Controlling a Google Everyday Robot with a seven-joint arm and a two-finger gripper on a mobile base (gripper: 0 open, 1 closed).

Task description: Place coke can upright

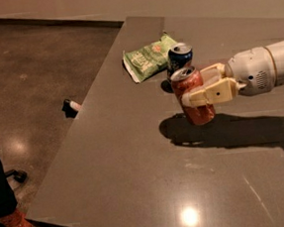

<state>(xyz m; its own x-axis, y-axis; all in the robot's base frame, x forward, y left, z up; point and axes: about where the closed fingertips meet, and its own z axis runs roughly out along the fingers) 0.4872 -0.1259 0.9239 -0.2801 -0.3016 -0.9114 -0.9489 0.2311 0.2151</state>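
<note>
Grasping the coke can (185,83) at mid-body, the gripper (195,90) holds it near-upright over the table (137,175), beside the blue can (179,57), evidently for set-down.

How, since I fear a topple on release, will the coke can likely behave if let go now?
The gripper, over mid-table, holds the coke can slightly tilted; released now, it would probably tip and roll, being a smooth cylinder. Its wall shows no crushing, so it is likely stiff enough. The blue can close behind might get knocked.
</note>
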